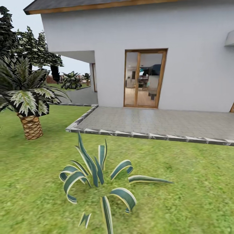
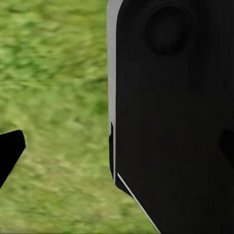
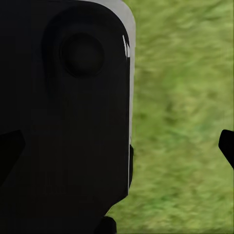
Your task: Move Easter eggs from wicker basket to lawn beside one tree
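Note:
The Easter eggs and the wicker basket are out of view. The lawn [image 1: 188, 188] spreads across the lower half of the head view. At the far left stands a tree [image 1: 34, 48] with a dark, speckled crown; its trunk is hidden behind a palm. In the left wrist view, my left gripper [image 2: 117, 148] hangs over grass beside my dark body, its fingertips [image 2: 10, 148] wide apart with nothing between them. My right gripper [image 3: 119, 148] is open in the same way, one of its fingertips [image 3: 227, 146] showing against the grass.
A spiky striped plant [image 1: 97, 182] grows on the grass straight ahead and close. A short palm [image 1: 27, 97] stands at the left. Beyond lies a grey paved patio [image 1: 156, 122] with a raised kerb, then the white house with a glass door [image 1: 144, 78].

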You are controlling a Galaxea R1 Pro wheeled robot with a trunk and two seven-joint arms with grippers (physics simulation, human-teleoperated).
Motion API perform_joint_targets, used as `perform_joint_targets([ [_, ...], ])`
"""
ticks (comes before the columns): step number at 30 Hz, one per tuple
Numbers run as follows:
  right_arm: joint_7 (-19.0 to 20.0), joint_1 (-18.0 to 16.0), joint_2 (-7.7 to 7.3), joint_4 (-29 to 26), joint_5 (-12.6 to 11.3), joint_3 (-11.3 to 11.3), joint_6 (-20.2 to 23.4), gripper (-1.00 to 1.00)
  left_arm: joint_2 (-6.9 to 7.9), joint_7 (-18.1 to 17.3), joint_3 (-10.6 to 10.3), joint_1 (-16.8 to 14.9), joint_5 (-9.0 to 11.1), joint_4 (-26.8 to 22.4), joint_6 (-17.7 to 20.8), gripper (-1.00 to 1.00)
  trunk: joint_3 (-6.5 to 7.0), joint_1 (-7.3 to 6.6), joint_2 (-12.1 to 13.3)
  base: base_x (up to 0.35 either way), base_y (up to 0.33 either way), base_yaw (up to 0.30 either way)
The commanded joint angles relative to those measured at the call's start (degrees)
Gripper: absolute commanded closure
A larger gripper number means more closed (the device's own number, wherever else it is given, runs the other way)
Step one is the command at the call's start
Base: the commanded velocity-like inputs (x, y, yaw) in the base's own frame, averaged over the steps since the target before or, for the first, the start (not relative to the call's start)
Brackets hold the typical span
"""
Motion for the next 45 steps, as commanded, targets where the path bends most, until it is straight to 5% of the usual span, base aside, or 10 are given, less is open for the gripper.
perform_joint_targets([
  [1, -0.04, -0.08, 0.00, 0.13, -0.01, 0.03, -0.04, -1.00, 0.00, 0.02, 0.01, 0.02, -0.01, -0.06, 0.01, -1.00, -0.04, 0.00, -0.03, 0.000, 0.327, 0.000],
  [28, -0.04, -0.08, 0.00, 0.13, -0.01, 0.03, -0.13, -1.00, -0.01, 0.02, -0.07, 0.02, -0.01, -0.06, 0.01, -1.00, -0.04, 0.00, -0.03, 0.000, 0.074, -0.141],
  [45, -0.04, -0.08, 0.00, 0.13, -0.01, 0.03, -0.13, -1.00, 0.00, 0.02, -0.07, 0.02, -0.01, -0.03, 0.01, -1.00, -0.04, 0.00, -0.03, 0.000, 0.309, -0.002],
])
